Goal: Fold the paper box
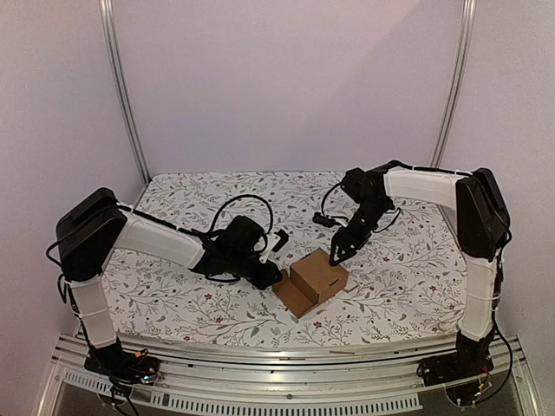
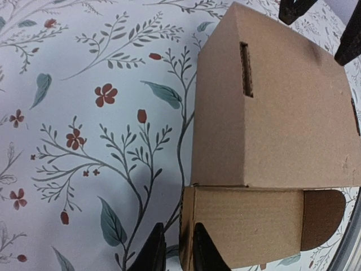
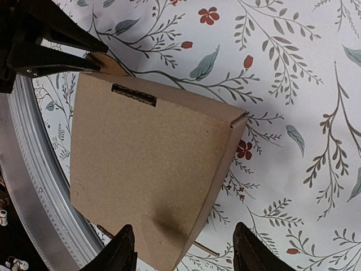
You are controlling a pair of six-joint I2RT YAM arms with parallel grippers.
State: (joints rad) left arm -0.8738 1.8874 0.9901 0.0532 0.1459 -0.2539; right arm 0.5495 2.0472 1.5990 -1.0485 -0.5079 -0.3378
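One plain brown paper box (image 1: 316, 276), half folded, slot on top, side flap pinched by left gripper (image 2: 178, 240), part-open right gripper (image 3: 183, 228) above.

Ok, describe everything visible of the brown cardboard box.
The brown cardboard box sits partly folded on the floral cloth: a raised cube-like body with a slit near one top edge, plus a lower flap with a rounded tab. The left gripper pinches that flap's edge in its jaws; the right gripper straddles a corner, jaws open.
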